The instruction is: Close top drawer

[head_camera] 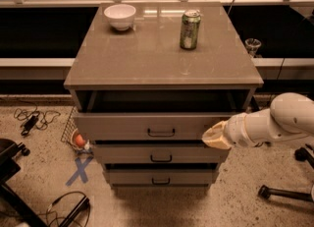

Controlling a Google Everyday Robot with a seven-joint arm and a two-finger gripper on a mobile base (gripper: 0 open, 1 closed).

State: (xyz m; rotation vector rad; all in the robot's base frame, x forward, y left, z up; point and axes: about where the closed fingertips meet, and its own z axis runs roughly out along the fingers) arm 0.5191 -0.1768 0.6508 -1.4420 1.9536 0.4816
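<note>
The top drawer [122,125] is a wide grey-brown box with a flat front and a small dark loop handle [161,132]. It stands partly open, its front a short way out from under the cabinet top [157,54]. My gripper [212,137] comes in from the right on a white arm and rests against the right end of the drawer front. Two narrower drawers [161,155] sit below it.
A white bowl [120,15] and a green can [190,29] stand on the cabinet top. Cables [32,119] and a blue tape cross [79,169] lie on the floor at left. A chair base [287,191] stands at right.
</note>
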